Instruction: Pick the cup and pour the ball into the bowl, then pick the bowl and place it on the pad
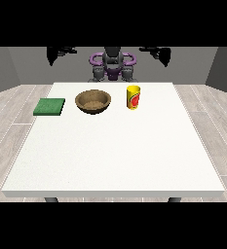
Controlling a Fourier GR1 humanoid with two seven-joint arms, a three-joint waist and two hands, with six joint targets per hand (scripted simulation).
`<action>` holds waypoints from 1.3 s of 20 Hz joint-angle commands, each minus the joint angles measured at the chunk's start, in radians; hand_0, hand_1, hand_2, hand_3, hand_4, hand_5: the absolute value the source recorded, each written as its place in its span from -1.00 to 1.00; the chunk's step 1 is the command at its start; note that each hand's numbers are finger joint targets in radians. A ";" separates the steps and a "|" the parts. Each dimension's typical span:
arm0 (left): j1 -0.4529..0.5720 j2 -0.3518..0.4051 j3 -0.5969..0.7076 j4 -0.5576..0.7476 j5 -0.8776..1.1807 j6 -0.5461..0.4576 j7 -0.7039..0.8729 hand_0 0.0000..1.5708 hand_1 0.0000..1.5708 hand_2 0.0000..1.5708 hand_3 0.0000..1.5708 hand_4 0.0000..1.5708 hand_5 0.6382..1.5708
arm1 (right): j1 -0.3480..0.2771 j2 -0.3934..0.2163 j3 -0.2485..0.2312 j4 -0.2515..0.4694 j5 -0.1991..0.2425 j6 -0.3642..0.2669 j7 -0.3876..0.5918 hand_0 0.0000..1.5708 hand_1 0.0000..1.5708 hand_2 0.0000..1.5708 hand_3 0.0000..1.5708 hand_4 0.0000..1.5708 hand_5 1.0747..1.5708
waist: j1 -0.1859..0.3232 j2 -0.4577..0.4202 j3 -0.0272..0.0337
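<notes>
A yellow cup [133, 97] with a red and green mark stands upright on the far part of the white table [115, 151]. The ball is hidden from this view. A brown wooden bowl [93, 101] sits just to the cup's left. A green square pad [49, 106] lies near the table's left edge. Both black hands are raised high beside the robot's shoulders, far from every object: the hand at the view's left [62, 50] and the hand at the view's right [154, 50]. Neither holds anything.
The robot's torso [112, 65] stands behind the table's far edge. Wide bare tabletop stretches from the objects to the near edge. Grey plank floor surrounds the table.
</notes>
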 commanded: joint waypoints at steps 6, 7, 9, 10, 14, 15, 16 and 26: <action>0.009 -0.073 -0.046 0.225 -0.094 0.020 -0.291 -1.00 -1.00 -1.00 -1.00 -1.00 0.90 | -0.042 -0.029 -0.059 0.142 0.003 0.055 -0.151 -1.00 -1.00 -1.00 -1.00 -1.00 1.00 | -0.006 0.086 0.0002; -0.033 -0.080 -0.015 0.299 -0.101 0.035 -0.397 -1.00 -1.00 -1.00 -1.00 -1.00 0.89 | -0.068 0.009 0.002 0.059 0.032 0.021 -0.128 -1.00 -1.00 -1.00 -1.00 -1.00 1.00 | -0.048 0.159 -0.0005; -0.094 -0.117 -0.005 0.347 -0.111 0.092 -0.458 -1.00 -1.00 -1.00 -1.00 -1.00 0.89 | -0.094 0.005 0.001 0.073 0.030 0.040 -0.174 -1.00 -1.00 -1.00 -1.00 -1.00 1.00 | -0.075 0.219 -0.0004; -0.035 -0.109 -0.013 0.412 -0.118 0.067 -0.479 -1.00 -1.00 -1.00 -1.00 -1.00 0.89 | -0.037 -0.016 -0.017 0.060 0.004 0.068 -0.133 -1.00 -1.00 -1.00 -1.00 -1.00 1.00 | -0.079 0.142 -0.0003; -0.155 -0.109 0.017 0.535 -0.133 0.137 -0.557 -1.00 -1.00 -1.00 -1.00 -1.00 0.91 | -0.086 -0.024 -0.036 0.124 -0.014 0.092 -0.189 -1.00 -1.00 -1.00 -1.00 -1.00 1.00 | -0.092 0.202 -0.0002; -0.189 -0.087 0.012 0.547 -0.125 0.117 -0.505 -1.00 -1.00 -1.00 -1.00 -1.00 0.89 | -0.094 -0.026 -0.042 0.188 0.028 0.076 -0.235 -1.00 -1.00 -1.00 -1.00 -1.00 1.00 | -0.066 0.200 0.0001; -0.216 -0.102 0.025 0.622 -0.128 0.141 -0.550 -1.00 -1.00 -1.00 -1.00 -1.00 0.89 | -0.116 -0.026 -0.022 0.133 0.024 0.066 -0.176 -1.00 -1.00 -1.00 -1.00 -1.00 1.00 | -0.083 0.197 -0.0003; -0.280 -0.091 0.073 0.901 -0.121 0.175 -0.810 -1.00 -1.00 -1.00 -1.00 -1.00 0.89 | -0.095 -0.023 -0.017 0.160 0.030 0.100 -0.233 -1.00 -1.00 -1.00 -1.00 -1.00 1.00 | -0.112 0.238 -0.0005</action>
